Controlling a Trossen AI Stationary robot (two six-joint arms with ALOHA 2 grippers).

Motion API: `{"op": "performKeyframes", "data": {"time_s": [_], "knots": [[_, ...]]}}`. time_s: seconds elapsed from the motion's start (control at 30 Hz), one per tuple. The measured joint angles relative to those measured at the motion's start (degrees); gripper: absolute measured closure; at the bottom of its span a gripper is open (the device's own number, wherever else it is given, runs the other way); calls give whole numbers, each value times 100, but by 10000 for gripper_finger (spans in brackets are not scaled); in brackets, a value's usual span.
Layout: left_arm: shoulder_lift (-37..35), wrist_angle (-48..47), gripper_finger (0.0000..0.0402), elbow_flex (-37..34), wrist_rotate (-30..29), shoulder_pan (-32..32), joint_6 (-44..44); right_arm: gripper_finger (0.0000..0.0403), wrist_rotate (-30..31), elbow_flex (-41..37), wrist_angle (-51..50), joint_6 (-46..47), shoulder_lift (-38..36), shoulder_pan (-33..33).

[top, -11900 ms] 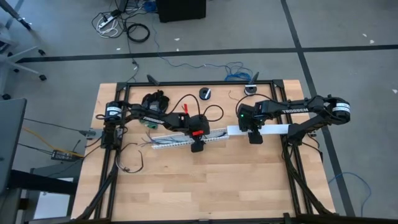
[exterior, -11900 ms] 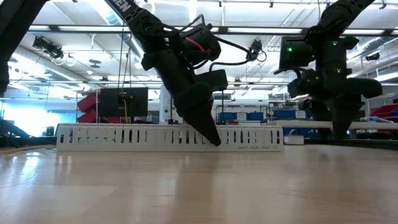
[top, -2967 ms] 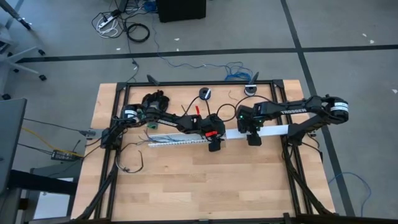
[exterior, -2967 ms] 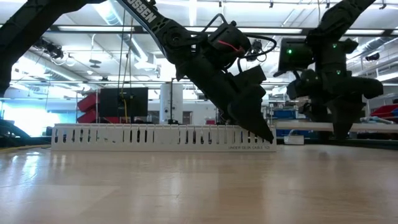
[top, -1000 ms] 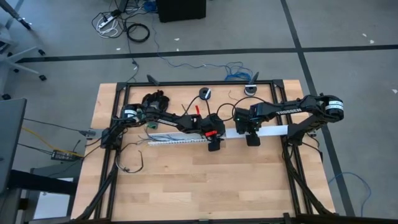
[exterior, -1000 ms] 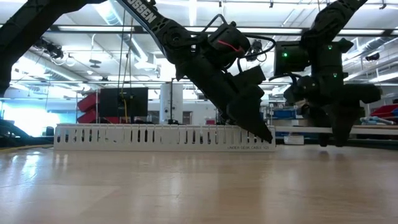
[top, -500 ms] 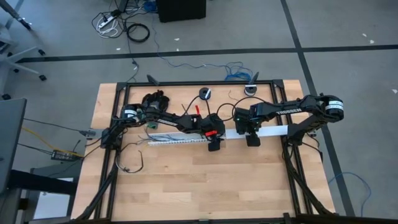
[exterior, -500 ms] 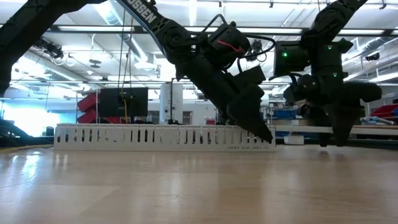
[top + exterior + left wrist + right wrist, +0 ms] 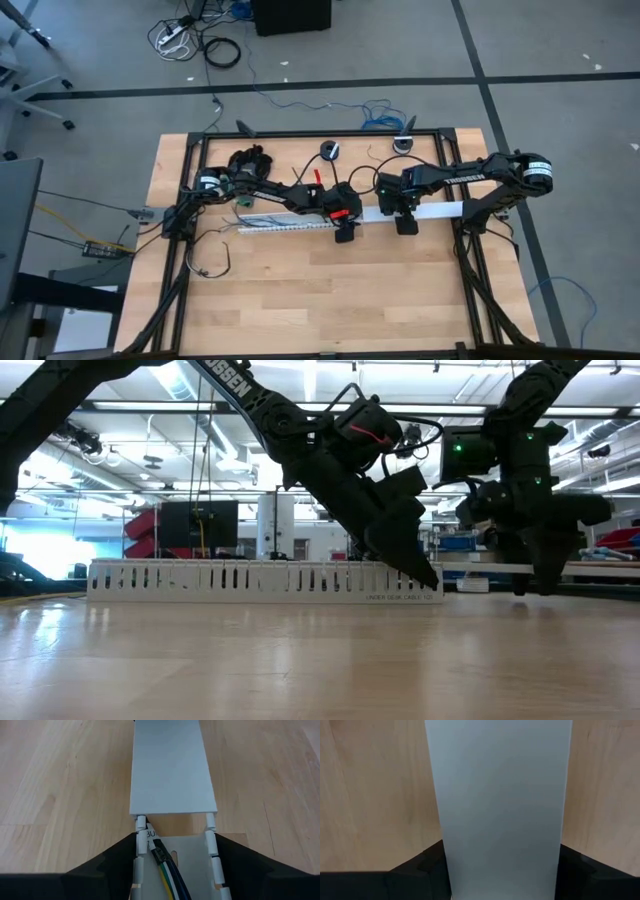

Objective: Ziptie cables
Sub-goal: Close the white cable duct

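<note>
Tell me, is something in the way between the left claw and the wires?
Sort of. The left gripper straddles the white slotted duct, so the duct's side walls stand between its fingers and the cables lying inside. From above the duct is open here; the flat cover starts just beyond.

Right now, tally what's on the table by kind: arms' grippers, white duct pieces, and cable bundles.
Grippers: 2, left gripper and right gripper
White duct pieces: 2, slotted duct and flat cover
Cable bundles: 1, cables lying in the slotted duct
Total: 5
</note>
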Motion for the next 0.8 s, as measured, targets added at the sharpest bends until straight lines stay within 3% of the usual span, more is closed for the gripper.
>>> {"op": "performKeyframes", "data": {"time_s": [0.8], "knots": [[0,22,169,0,61,0,-2,168,-67,2,74,-12,0,0]]}}
